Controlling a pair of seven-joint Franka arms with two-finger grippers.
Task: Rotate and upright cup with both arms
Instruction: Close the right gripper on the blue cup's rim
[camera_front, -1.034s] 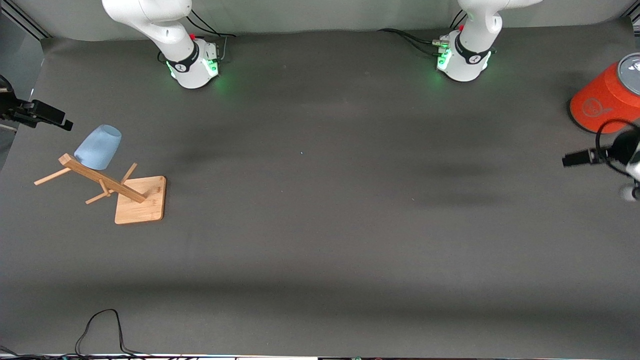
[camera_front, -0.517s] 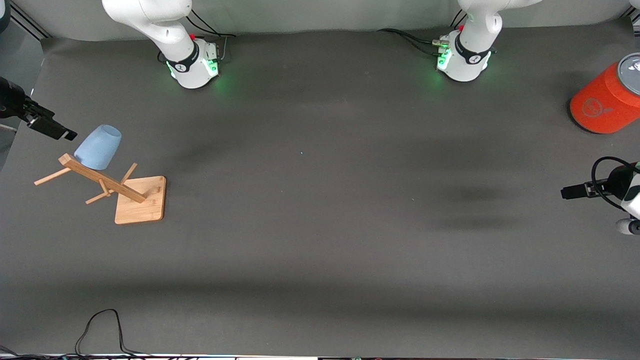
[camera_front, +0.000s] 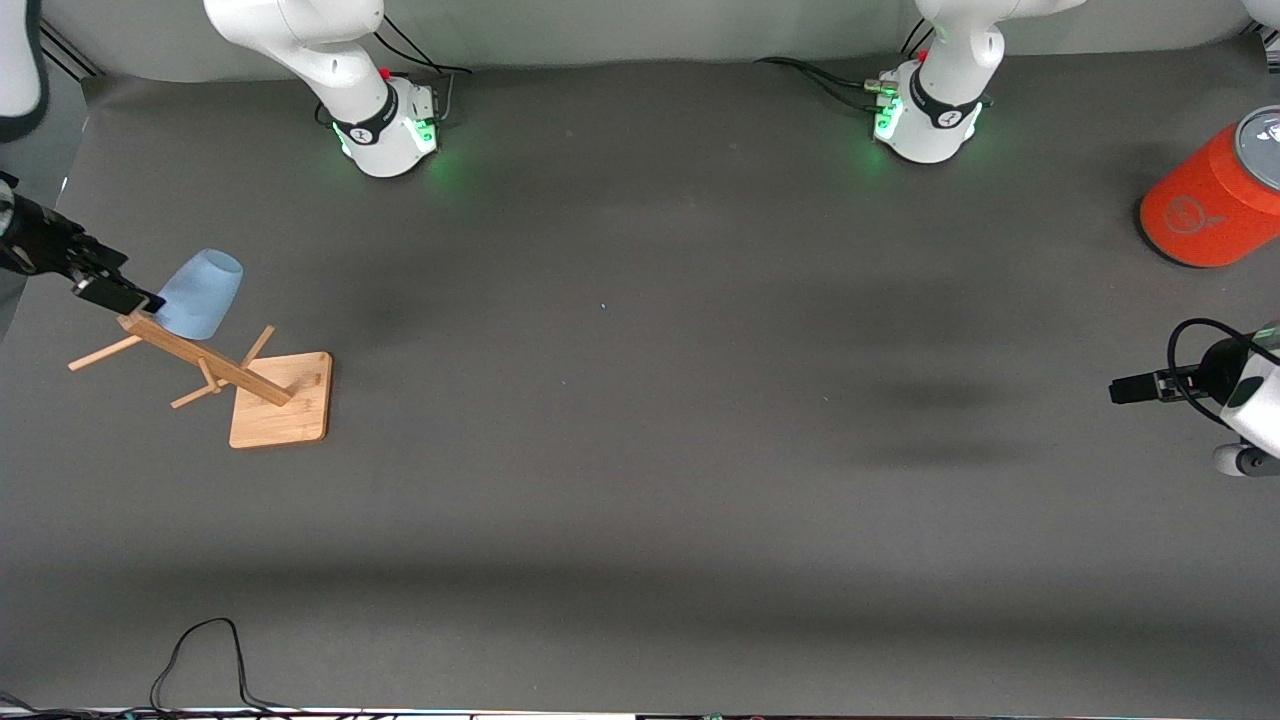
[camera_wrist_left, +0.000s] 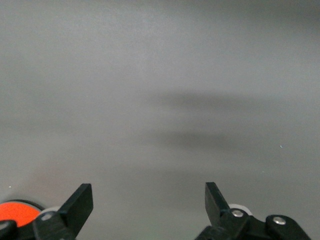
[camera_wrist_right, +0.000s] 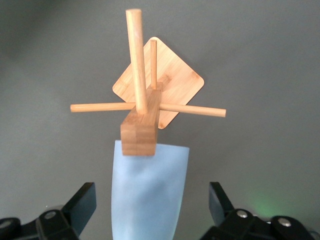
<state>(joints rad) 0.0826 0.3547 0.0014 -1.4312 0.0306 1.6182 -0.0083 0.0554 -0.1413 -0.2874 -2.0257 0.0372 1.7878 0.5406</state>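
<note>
Grey table — cup (camera_front: 203, 293) inverted on rack (camera_front: 215, 372), base tilted up; both grippers (camera_wrist_right: 150, 210) (camera_wrist_left: 149, 210) spread.

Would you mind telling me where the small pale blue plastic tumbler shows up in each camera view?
Front view: the pale blue tumbler hangs on the wooden peg rack at the right arm's end of the table, the open right gripper beside it.
Right wrist view: the tumbler sits low and central between the open fingers.
Left wrist view: not in it.
Shared landmark: the rack's square bamboo base.
</note>
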